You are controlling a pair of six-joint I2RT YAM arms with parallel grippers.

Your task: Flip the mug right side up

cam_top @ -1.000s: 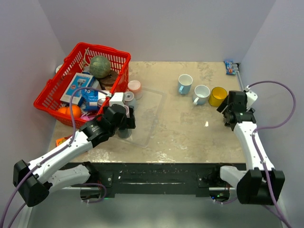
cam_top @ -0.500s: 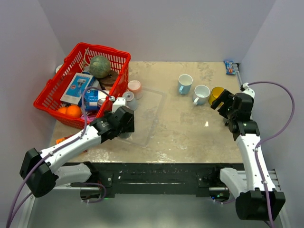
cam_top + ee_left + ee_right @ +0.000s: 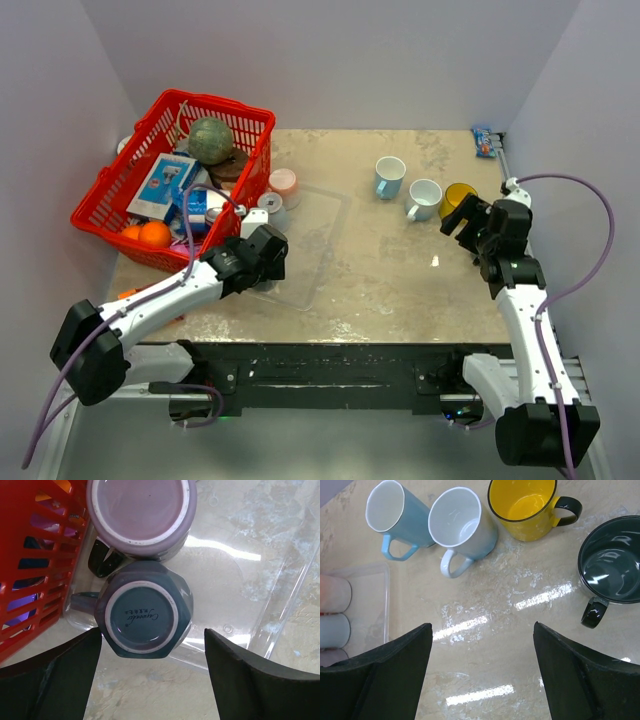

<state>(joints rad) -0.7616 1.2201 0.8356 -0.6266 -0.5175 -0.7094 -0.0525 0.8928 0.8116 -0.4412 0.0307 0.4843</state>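
Observation:
An upside-down teal mug [image 3: 145, 612] stands on the near-left corner of a clear plastic tray [image 3: 280, 580], its handle pointing left toward the red basket. My left gripper [image 3: 152, 675] hovers open above it, slightly to its near side, with a finger on either side and nothing between them. Behind the teal mug stands an upside-down purple-grey mug [image 3: 140, 515]. In the top view the left gripper [image 3: 262, 255] covers the teal mug. My right gripper [image 3: 468, 222] is open and empty over bare table [image 3: 482, 680].
Upright mugs stand at the back right: light blue [image 3: 395, 515], white [image 3: 462, 525], yellow [image 3: 527, 507], dark grey [image 3: 610, 567]. A red basket [image 3: 110, 190] of groceries fills the back left. A pink upside-down mug [image 3: 283, 182] sits beside it. A blue packet [image 3: 484, 142] lies far right.
My left arm has moved down, its gripper settling over the teal mug. My right gripper has swung up and to the left, toward the row of upright mugs.

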